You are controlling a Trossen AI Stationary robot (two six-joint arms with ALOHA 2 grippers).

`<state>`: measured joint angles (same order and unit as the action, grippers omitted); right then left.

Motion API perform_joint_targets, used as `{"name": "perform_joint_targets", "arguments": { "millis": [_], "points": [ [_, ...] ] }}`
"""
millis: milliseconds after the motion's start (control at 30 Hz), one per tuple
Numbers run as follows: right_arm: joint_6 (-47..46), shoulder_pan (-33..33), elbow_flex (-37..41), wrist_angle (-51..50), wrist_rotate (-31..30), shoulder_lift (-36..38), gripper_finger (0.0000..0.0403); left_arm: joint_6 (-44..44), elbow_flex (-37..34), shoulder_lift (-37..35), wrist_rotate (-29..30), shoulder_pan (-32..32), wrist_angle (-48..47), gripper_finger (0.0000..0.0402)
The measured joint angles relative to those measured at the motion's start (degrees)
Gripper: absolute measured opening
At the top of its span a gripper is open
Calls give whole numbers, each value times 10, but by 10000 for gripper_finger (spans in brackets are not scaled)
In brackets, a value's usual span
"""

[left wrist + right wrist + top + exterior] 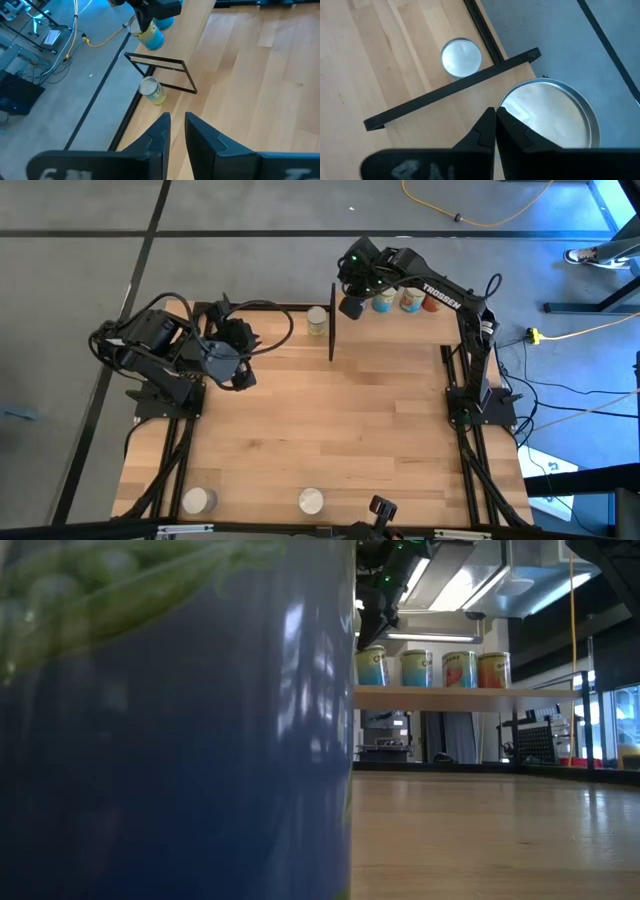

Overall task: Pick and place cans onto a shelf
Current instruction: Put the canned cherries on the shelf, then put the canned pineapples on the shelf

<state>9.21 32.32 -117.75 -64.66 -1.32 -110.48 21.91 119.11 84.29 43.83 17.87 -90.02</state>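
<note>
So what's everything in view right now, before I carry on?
Small silver-topped tin cans on the shelf: four, blue to orange labels, in a row along the board.
Yellowish-labelled tin can: one, upright on the table just outside the shelf's left end.
Silver-topped cans at the near edge: two; a blue and green label fills the low view's left.
Light-wood shelf on black metal posts: one, far right part of the table.
Wooden table: one, light wood.
Yellow cable: one, on the floor beyond.
Left gripper: dark, far left of the table, jaws slightly apart, empty.
Right gripper: dark, above the leftmost shelf can, jaws shut.
</note>
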Motion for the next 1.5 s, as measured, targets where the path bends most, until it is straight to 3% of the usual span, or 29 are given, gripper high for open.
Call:
{"name": "perform_joint_targets", "arguments": {
  "millis": [367, 667, 933, 1067, 1333, 1500],
  "points": [
    [1, 0, 0, 0, 1, 0, 6, 0, 0, 0, 0, 0, 0, 50],
    [-14, 0, 0, 0, 1, 0, 38, 0, 0, 0, 0, 0, 0, 50],
    [2, 0, -1, 0, -1, 0, 41, 0, 0, 0, 0, 0, 0, 50],
    [5, 0, -35, -22, -1, -1, 41, 0, 0, 0, 0, 0, 0, 50],
    [37, -22, -174, -124, -1, 1, 42, 0, 0, 0, -2, 0, 0, 50],
    [107, -68, -153, -161, 20, 37, 42, 11, 0, 0, -35, -18, 0, 50]
  ]
}}
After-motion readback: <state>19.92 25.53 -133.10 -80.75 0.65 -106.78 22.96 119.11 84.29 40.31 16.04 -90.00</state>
